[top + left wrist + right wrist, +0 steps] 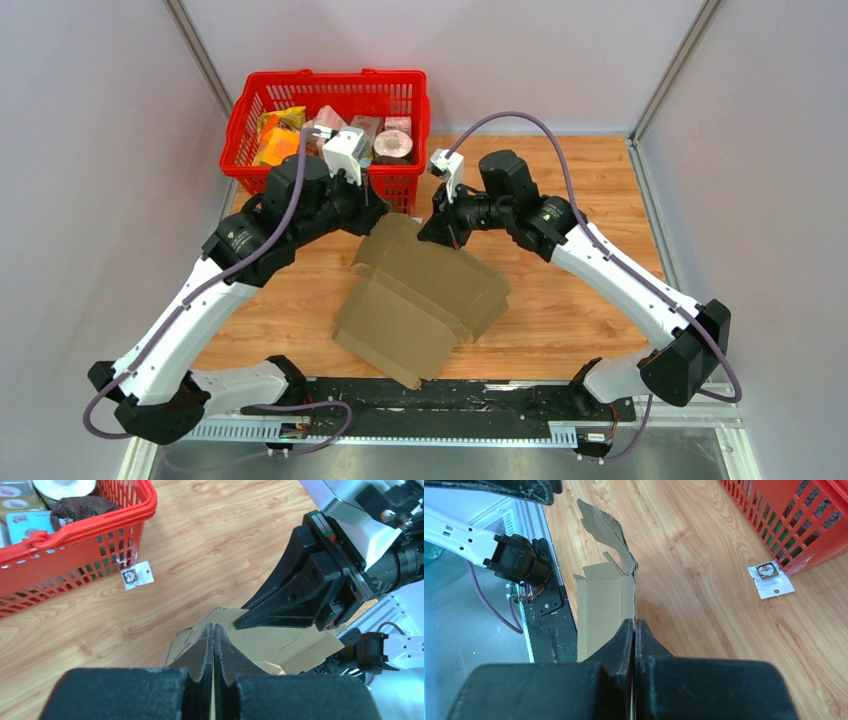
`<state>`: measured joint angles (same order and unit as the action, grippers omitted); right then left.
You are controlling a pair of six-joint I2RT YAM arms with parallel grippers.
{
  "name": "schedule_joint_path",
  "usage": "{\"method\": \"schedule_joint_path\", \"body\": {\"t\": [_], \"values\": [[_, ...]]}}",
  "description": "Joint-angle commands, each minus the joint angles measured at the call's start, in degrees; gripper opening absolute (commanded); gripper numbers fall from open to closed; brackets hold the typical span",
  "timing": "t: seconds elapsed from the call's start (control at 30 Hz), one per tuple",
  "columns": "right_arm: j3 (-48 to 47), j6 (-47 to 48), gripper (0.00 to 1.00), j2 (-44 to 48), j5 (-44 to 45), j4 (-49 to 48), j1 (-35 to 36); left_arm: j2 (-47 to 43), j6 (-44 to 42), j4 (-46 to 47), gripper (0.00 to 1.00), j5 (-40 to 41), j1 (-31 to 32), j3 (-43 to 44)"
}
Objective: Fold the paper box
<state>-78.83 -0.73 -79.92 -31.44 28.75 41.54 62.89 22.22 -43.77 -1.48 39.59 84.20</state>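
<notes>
While the paper box (pixel 425 295), a plain brown die-cut sheet of corrugated cardboard, was held up over the wooden table (pixel 570 330) near the red plastic basket (pixel 325 85), the left gripper (pixel 213 630) and right gripper (pixel 634 625) were each clenched on its far edge, close together. A clean fold, I judged, needed both to swing that edge over in step along the crease, or the board might twist or slip.

Bright, even overhead light, faint shadows, sharp focus
</notes>
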Motion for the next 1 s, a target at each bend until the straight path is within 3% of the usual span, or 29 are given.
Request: {"method": "schedule_joint_path", "body": {"t": [0.0, 0.4, 0.63, 0.97], "values": [[-0.98, -1.73, 0.0, 2.31, 0.68, -3.0, -0.14, 1.0, -3.06, -3.87, 0.0, 12.97, 4.96, 4.13], [0.87, -2.43, 0.0, 4.95, -1.69, -4.76, -0.14, 3.37, -4.02, -2.99, 0.04, 21.16, 8.22, 3.6], [0.69, -3.74, 0.0, 5.39, 0.41, -5.29, -0.14, 5.4, -5.17, 1.49, 0.0, 11.42, 8.31, 3.6], [-1.5, -7.09, 0.0, 2.93, -0.9, -6.69, -0.14, 1.62, -1.04, 12.03, 0.0, 4.47, 10.15, -7.55]]}}
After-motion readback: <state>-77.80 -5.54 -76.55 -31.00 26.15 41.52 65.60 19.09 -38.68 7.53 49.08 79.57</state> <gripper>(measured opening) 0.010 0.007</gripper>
